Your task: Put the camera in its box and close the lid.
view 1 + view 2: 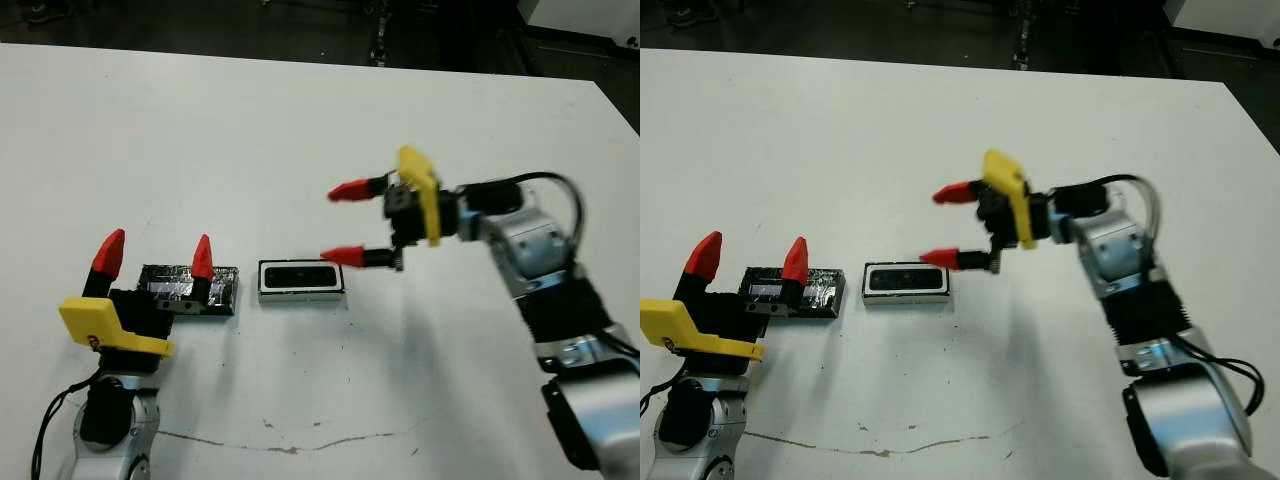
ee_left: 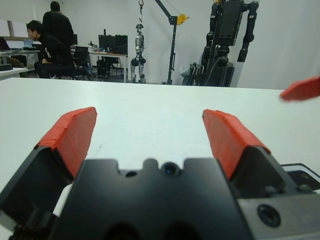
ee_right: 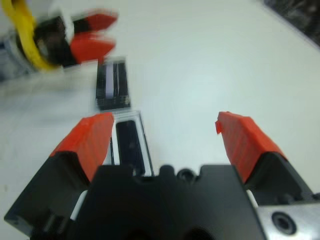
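Already boxed: camera (image 1: 301,276) lies in box (image 1: 301,293). Lid (image 1: 190,288) sits just ahead of left gripper (image 1: 155,255), long axis in line with the spread of its fingers. Right gripper (image 1: 347,222), fingers apart too, hangs farther off.

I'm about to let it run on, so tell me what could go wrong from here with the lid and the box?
1. The left tool stands open over the lid, which lies close beside the box; a sloppy grasp could knock the box.
2. The right tool hovers open beside the box, where the camera already lies; it may obstruct the lid's path.

Black camera (image 1: 300,274) lying inside white-rimmed box (image 1: 301,293), speckled lid (image 1: 187,289) just beside
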